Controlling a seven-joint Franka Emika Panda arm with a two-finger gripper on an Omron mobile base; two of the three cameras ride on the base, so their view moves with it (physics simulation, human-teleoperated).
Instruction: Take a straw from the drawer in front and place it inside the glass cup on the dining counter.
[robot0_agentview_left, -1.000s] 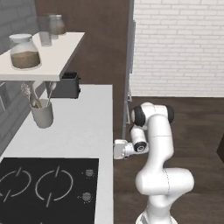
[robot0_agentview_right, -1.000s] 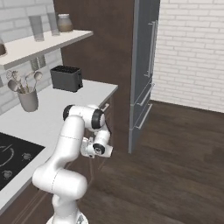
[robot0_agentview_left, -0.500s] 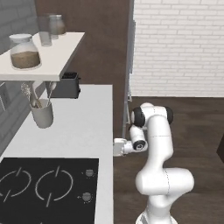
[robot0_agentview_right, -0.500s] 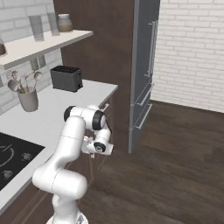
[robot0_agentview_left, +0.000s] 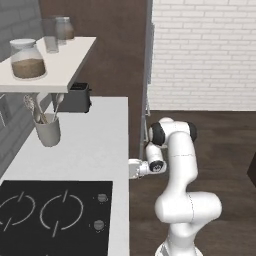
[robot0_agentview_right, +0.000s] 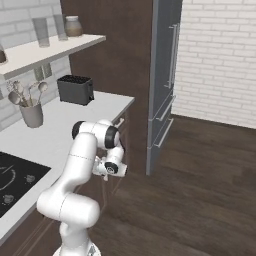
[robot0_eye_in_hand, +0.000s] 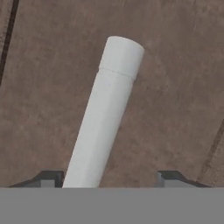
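My gripper (robot0_eye_in_hand: 110, 179) faces a dark brown drawer front (robot0_eye_in_hand: 175, 87) at close range. A white cylindrical handle (robot0_eye_in_hand: 107, 113) slants across that front and runs down between my fingertips, close to the left fingertip (robot0_eye_in_hand: 49, 177). The jaws stand wide apart and open, with no grip on the handle. In the left base view the gripper (robot0_agentview_left: 134, 168) is just below the white counter's edge (robot0_agentview_left: 124, 150), and in the right base view the gripper (robot0_agentview_right: 103, 172) presses toward the dark cabinets (robot0_agentview_right: 120, 135). The straw, the glass cup and the dining counter are out of view.
On the white counter sit a black cooktop (robot0_agentview_left: 50, 215), a grey holder with spoons (robot0_agentview_left: 48, 131) and a black toaster (robot0_agentview_right: 75, 89). A shelf with jars (robot0_agentview_left: 45, 65) hangs above. A steel fridge (robot0_agentview_right: 165, 75) stands to the right, with wooden floor (robot0_agentview_right: 200, 190) beyond.
The hand has edged slightly closer to the cabinet face under the counter edge. The rest of the scene is unchanged.
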